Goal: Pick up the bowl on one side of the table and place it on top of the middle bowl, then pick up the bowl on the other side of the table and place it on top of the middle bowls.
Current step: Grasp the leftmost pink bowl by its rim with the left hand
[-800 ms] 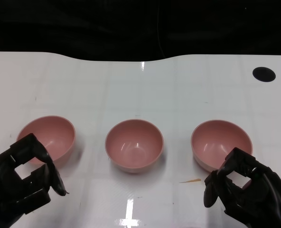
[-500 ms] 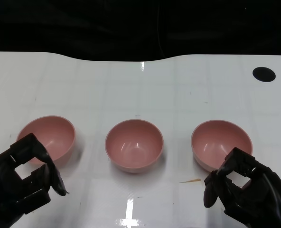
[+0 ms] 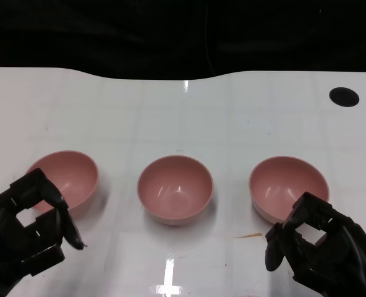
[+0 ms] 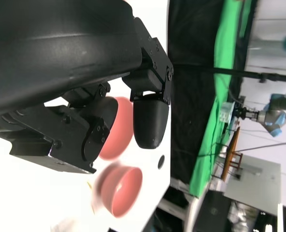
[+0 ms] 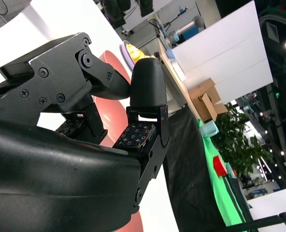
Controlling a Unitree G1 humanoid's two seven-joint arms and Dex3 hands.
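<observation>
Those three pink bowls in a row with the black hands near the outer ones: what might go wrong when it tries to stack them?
The left hand is raised beside the left bowl, so its fingers might push the bowl across the glossy table instead of gripping it. The right hand overlaps the right bowl and could tip it. Either bowl set off-centre on the middle bowl may sit crooked.

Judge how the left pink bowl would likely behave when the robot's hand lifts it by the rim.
The left bowl looks rigid, so it should keep its shape. Its smooth, rounded wall may slip in the fingers. It sits upright, probably stable until tilted.
</observation>
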